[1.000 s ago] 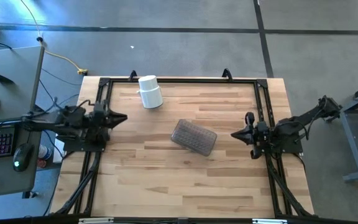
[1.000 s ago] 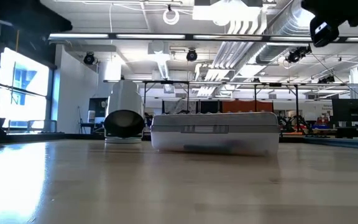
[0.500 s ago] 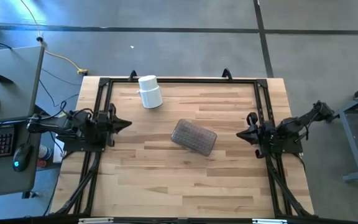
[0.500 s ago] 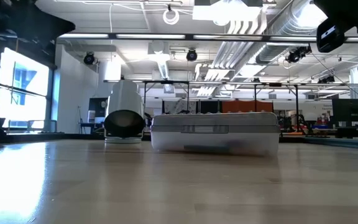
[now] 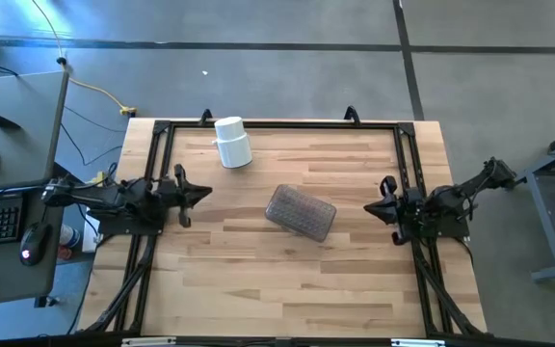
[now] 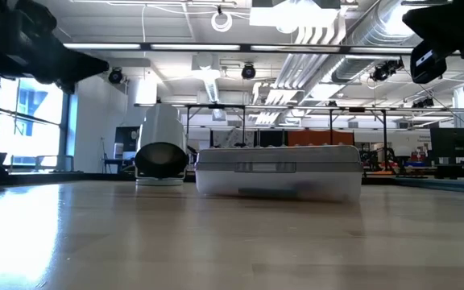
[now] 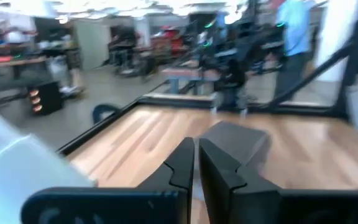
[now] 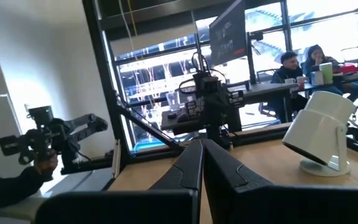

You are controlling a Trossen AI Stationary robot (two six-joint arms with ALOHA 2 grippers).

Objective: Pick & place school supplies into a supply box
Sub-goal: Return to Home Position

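Note:
The supply box (image 5: 300, 212), clear plastic with a dark textured panel, lies shut and flat on the wooden table near its middle; it also shows in the low view (image 6: 278, 171) and ahead of the left fingers (image 7: 235, 140). No pencils, pens, scissors or marker show anywhere. My left gripper (image 5: 208, 193) hovers slightly open left of the box, its fingertips a little apart in the left wrist view (image 7: 196, 158). My right gripper (image 5: 367, 207) hovers shut right of the box, fingertips together (image 8: 202, 158). Neither touches anything.
A white cylindrical lamp (image 5: 231, 143) sits tilted on its base near the far edge, left of centre (image 6: 161, 153) (image 8: 319, 134). Black frame rails (image 5: 277, 124) run along the table's far, left and right sides. Bare wood (image 5: 277, 280) lies near the box. People sit in the room beyond.
My left gripper has moved toward the table's right and slightly toward the near edge, closing in on the box, and its arm now shows at the low view's upper left. My right gripper has stayed nearly in place. The box and lamp stayed put.

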